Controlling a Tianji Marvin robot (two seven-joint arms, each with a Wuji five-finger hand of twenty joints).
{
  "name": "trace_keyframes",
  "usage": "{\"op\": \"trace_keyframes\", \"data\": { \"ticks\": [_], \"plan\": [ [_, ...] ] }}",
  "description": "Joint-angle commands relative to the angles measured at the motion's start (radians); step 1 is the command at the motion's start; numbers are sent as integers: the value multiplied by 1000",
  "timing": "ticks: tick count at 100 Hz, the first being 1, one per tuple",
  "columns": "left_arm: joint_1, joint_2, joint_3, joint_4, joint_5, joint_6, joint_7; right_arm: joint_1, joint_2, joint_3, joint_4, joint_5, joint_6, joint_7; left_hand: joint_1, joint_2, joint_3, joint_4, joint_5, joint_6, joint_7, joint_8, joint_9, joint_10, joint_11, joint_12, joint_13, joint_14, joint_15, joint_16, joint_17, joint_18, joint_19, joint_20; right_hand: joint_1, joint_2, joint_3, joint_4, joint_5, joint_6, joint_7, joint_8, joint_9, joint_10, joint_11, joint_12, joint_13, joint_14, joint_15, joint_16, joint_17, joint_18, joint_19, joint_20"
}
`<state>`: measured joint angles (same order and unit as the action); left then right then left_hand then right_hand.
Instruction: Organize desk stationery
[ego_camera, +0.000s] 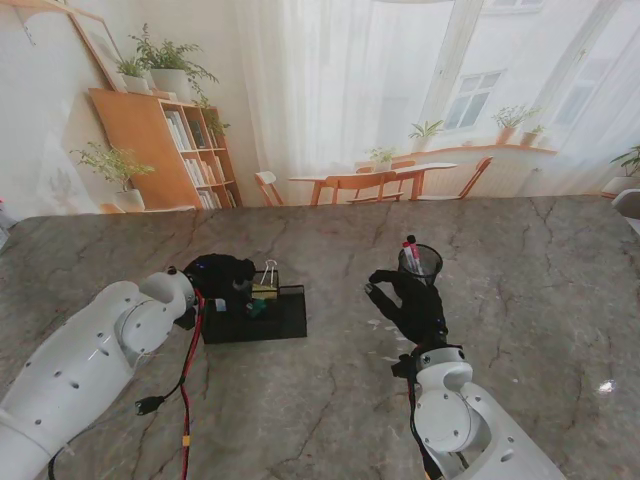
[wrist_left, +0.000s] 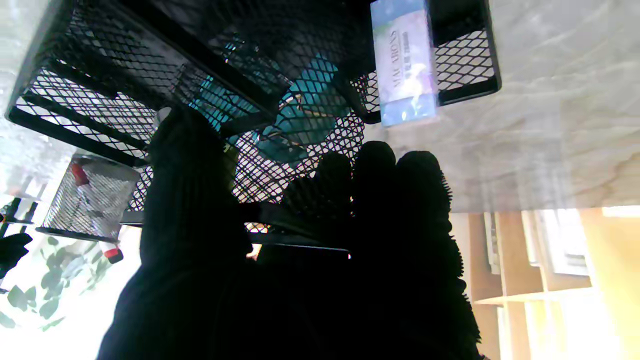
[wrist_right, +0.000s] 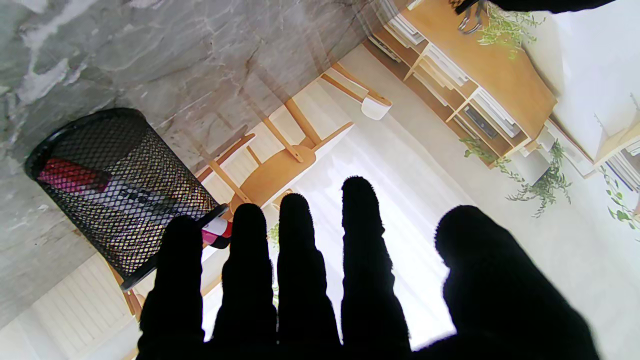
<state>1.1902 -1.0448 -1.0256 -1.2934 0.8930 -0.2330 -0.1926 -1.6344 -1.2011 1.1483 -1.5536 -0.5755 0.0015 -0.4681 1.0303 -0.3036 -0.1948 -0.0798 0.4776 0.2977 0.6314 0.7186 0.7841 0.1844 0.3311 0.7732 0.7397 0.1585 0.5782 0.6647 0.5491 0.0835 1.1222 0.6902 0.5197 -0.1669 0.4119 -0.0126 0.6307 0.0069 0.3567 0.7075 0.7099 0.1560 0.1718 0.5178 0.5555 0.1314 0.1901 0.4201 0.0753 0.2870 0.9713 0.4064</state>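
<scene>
**A:** Two hands show from the stand. Our left hand (ego_camera: 225, 277) sits at the left end of the black mesh desk organizer (ego_camera: 262, 318), which lies left of centre on the marble table (ego_camera: 540, 270). What about the right?

**B:** Our right hand (ego_camera: 408, 297) hovers just nearer to us than the mesh pen cup (ego_camera: 421, 262), fingers spread, nothing in it. The cup stands upright with red-capped markers (ego_camera: 409, 254) sticking out.

**A:** A binder clip (ego_camera: 269, 271) stands at the organizer's far edge by a small yellowish box (ego_camera: 265, 290), and something teal (ego_camera: 257, 308) lies inside. Whether the left hand grips anything, we cannot tell from here.

**B:** On to the left wrist camera. The gloved fingers (wrist_left: 417, 200) curl against the organizer's mesh wall (wrist_left: 280, 180), with the thumb (wrist_left: 185, 165) set apart.

**A:** Teal pieces (wrist_left: 310, 100) lie in the compartments, and a pale packet printed "MACARONS" (wrist_left: 406, 65) stands in an end compartment. We still cannot tell if the hand (wrist_left: 300, 260) holds something; the palm is all shadow.

**B:** The pen cup (wrist_left: 87, 200) shows beyond the organizer (wrist_left: 100, 95).

**A:** Lastly, the right wrist camera.

**B:** All five fingers (wrist_right: 360, 250) stretch straight and apart, so the hand (wrist_right: 325, 300) is wide open and empty. The pen cup (wrist_right: 115, 185) is just beside the outermost finger, not clearly touching, with a marker (wrist_right: 90, 185) visible through the mesh.
</scene>
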Motion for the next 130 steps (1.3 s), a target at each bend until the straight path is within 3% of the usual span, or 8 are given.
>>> {"op": "trace_keyframes", "data": {
  "ticks": [1,27,41,66,81,103,130],
  "plan": [
    [41,21,-17,-17,15,-6,-6,-2,2,-1,-1,0,-1,15,261,120,206,12,96,-131,125,-11,122,-105,122,45,78,-24,112,73,31,-63,35,37,8,31,-15,-1,1,1,10,24,10,2,19,12,2,-1,5,14,-7,2,20,11],
    [205,35,-191,-138,107,-45,-33,2,4,-5,4,-2,-5,22,261,128,206,12,90,-140,128,-14,118,-114,116,42,76,-30,102,72,30,-68,29,37,8,31,-16,-1,2,0,10,23,10,1,19,12,2,-1,5,14,-6,2,20,11],
    [274,41,-271,-188,159,-76,-41,4,5,-7,8,-5,-8,24,261,153,220,6,50,-141,142,18,88,-127,116,59,51,-38,94,77,11,-76,5,33,9,31,-15,-1,2,-1,10,24,10,1,19,12,3,-3,6,14,-7,1,20,11],
    [359,41,-362,-234,185,-70,-46,4,7,-6,10,-16,-9,25,261,153,226,1,50,-142,142,29,86,-126,118,62,48,-36,93,84,5,-73,1,41,8,31,-15,-1,1,-1,10,24,10,0,19,12,2,-2,5,13,-6,2,19,11],
    [390,42,-402,-245,194,-73,-55,2,9,-3,8,-25,-4,25,261,154,232,-1,50,-145,138,30,86,-128,115,62,44,-35,87,85,0,-71,-3,44,8,31,-15,-1,6,1,11,24,9,1,18,12,1,-2,5,13,-6,2,19,11],
    [411,49,-456,-253,216,-124,-84,-2,12,2,5,-37,0,26,261,158,242,-3,50,-156,134,32,85,-134,105,59,43,-37,77,82,-1,-73,-10,46,8,32,-16,-1,3,1,10,24,10,2,19,12,3,-2,6,14,-6,2,20,11],
    [384,54,-459,-218,201,-161,-100,-1,15,1,7,-44,-1,36,261,159,291,-11,50,-186,110,16,83,-145,51,41,40,-46,21,54,-2,-82,-65,25,9,32,-15,-1,1,-1,10,24,11,3,19,12,1,-2,5,13,-6,2,20,11]
  ]
}}
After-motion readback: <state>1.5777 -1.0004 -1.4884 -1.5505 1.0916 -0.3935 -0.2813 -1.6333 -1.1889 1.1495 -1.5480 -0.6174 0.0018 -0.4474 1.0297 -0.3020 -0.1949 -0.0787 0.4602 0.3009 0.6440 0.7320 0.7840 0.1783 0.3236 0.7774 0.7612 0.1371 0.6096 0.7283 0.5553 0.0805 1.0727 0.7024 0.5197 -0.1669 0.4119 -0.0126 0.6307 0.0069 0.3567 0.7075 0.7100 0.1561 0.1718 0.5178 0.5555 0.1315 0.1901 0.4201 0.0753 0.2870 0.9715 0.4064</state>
